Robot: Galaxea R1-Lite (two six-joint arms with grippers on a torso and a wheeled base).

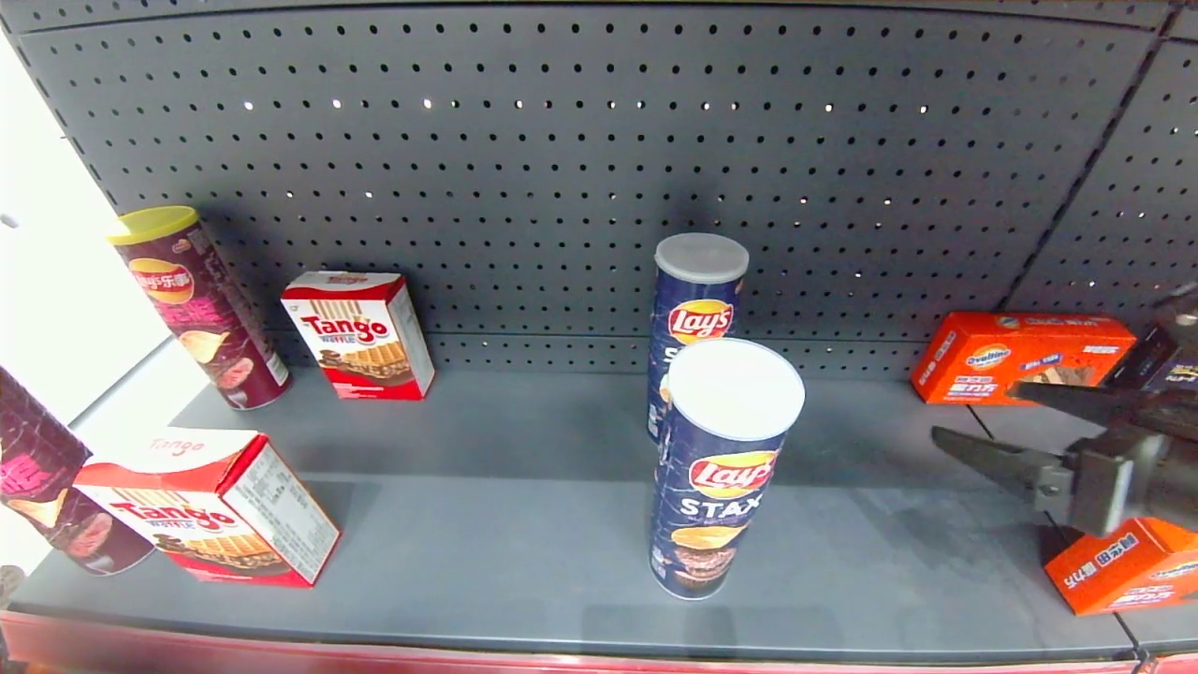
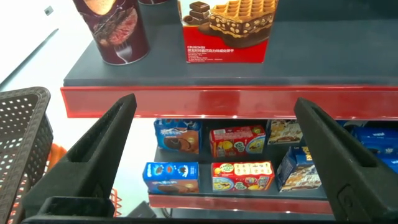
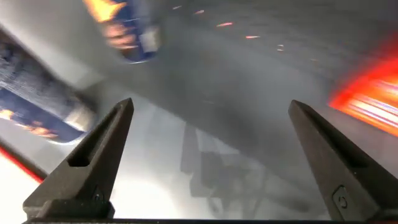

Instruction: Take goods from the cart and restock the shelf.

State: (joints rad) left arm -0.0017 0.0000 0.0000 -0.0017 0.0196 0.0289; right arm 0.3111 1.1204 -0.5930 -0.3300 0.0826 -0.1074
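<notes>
Cans and boxes stand well spaced on the grey shelf (image 1: 505,496). Near the middle, two chip cans are upright, one behind the other. The front blue can (image 1: 721,468) is nearer the shelf's lip, and the rear blue can (image 1: 697,300) is just behind it, by the pegboard (image 1: 562,140). Off to the robot's left are a maroon can (image 1: 201,309), a red wafer box (image 1: 360,334) and a second wafer box (image 1: 211,510) nearer the edge. On the right lie the rear orange box (image 1: 1025,356) and the front orange box (image 1: 1123,566).

The right gripper (image 1: 978,412) hangs over the shelf to the right of the front blue can, well apart from it. Its fingers are spread wide with nothing between them. The left gripper (image 2: 214,106) sits lower, out in front of the shelf's red lip, its fingers also spread and empty. A black mesh basket (image 2: 25,130) shows beside it, which I take for the cart.

A can like these should be light: a stiff paperboard tube with a glossy, rather slippery skin, tall and narrow enough to topple at a nudge. I'd take one across the middle of its body with a moderate squeeze. The plastic lid would likely stay on under a grip there. The boxes look like thin card that dents, so I'd hold them across their narrow faces.
</notes>
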